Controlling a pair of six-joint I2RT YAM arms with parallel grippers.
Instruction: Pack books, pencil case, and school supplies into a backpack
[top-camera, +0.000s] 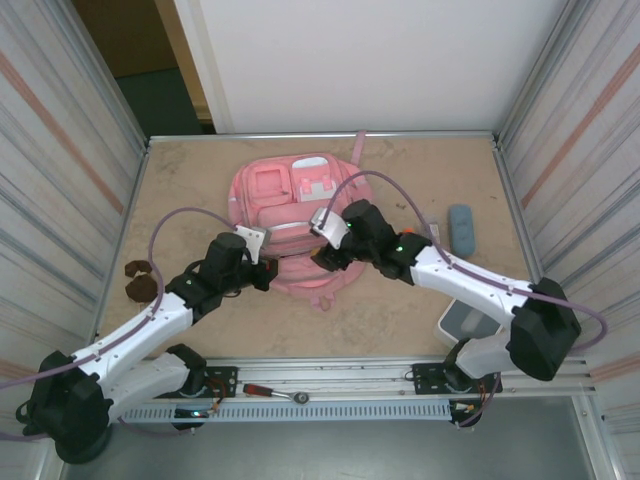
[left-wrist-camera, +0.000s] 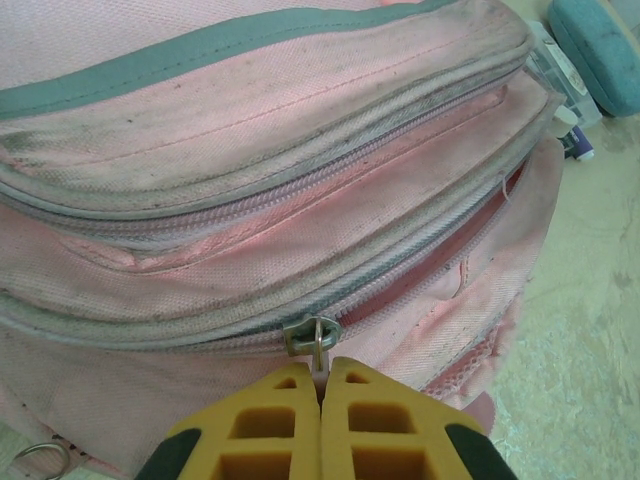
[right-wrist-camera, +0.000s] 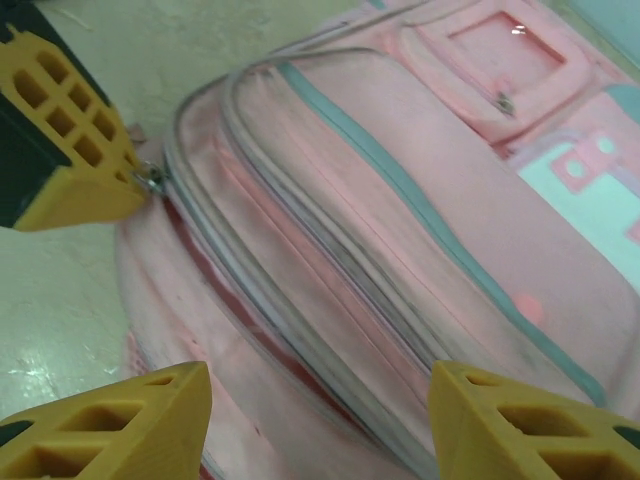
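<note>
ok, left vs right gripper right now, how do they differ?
The left gripper is shut, pinching the zip pull of the backpack. The right gripper is open and holds nothing. The left one sits at the zip line, while the right one hangs over the backpack's side with its fingers spread wide. Both have yellow fingers.

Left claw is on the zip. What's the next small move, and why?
Probably the left claw should drag the zip pull along the closed teeth: it is shut on the pull, the backpack gapes only partly, and the pencil case lies outside.
</note>
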